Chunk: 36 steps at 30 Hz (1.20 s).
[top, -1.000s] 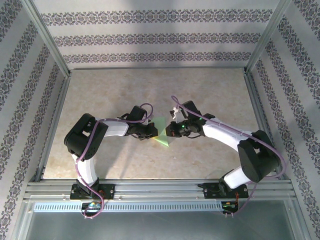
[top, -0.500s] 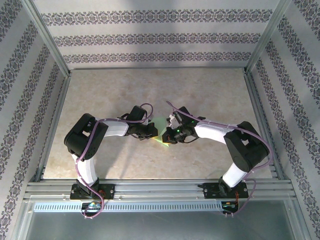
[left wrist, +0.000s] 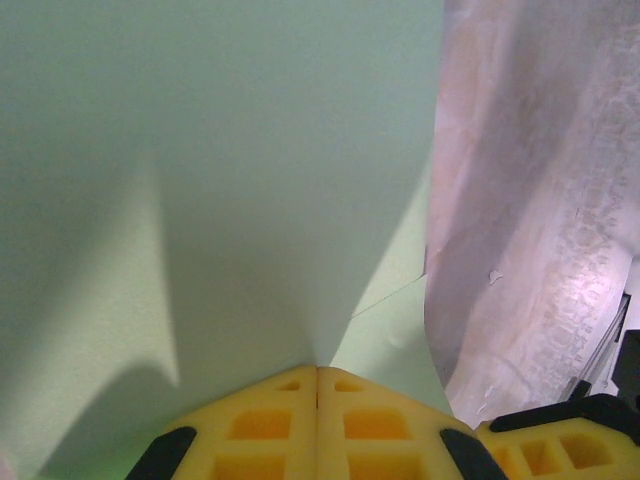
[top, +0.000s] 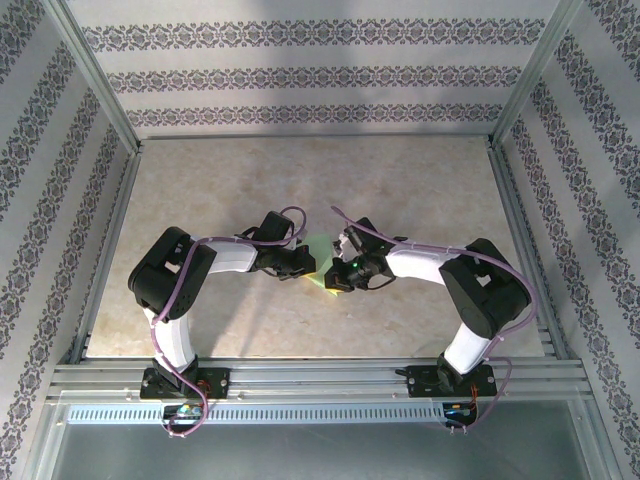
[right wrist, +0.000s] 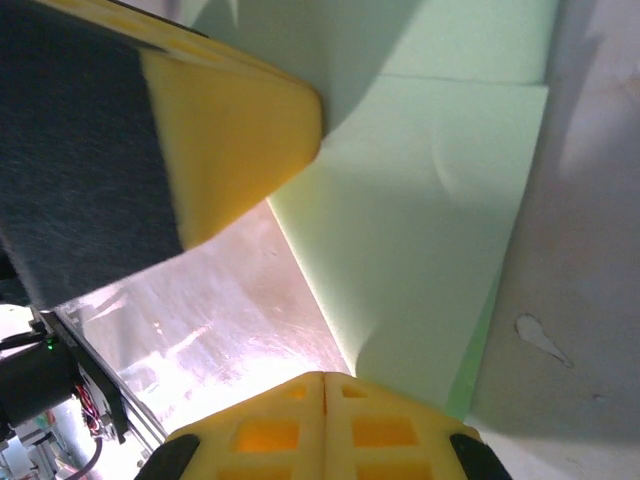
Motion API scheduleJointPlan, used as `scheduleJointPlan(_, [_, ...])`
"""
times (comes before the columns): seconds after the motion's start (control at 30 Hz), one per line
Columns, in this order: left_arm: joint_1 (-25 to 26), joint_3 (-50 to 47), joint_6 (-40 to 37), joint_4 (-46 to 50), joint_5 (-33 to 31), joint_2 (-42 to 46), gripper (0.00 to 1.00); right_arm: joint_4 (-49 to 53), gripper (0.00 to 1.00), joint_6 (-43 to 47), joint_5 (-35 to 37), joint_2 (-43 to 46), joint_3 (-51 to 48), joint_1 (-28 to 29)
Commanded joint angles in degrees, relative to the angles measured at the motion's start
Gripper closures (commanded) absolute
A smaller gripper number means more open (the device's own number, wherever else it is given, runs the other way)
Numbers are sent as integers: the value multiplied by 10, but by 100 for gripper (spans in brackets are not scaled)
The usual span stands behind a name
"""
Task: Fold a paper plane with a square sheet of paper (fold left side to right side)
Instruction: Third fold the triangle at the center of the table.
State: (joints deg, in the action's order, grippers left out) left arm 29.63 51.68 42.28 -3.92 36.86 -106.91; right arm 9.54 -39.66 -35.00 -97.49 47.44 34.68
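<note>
Pale green square sheet of paper lies mid-table, between both tools. Your right gripper has advanced from 3 o'clock toward the left gripper. The left is clamped on the sheet; the right presses on it with shut tips. The fold appears underway, with the crease not yet flattened.

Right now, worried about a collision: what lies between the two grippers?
The green paper spans the gap between the left gripper and right gripper, seen from the top camera; the left pinches it, the right only presses on it.
</note>
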Motion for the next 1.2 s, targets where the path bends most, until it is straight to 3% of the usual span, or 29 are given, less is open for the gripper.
scheduleJointPlan(0.0, [7,-13,-9,40,-46,-35,96,-9,100,-11,1,-10,-10,7])
scheduleJointPlan(0.63, [7,-11,-6,35,-41,-36,92,-21,100,-22,2,-26,-16,19])
scheduleJointPlan(0.97, [7,-8,-9,41,-41,-34,92,-17,100,-26,11,32,-11,9])
scheduleJointPlan(1.17, [8,-8,-10,42,-43,-34,92,-14,100,-20,16,13,-5,6])
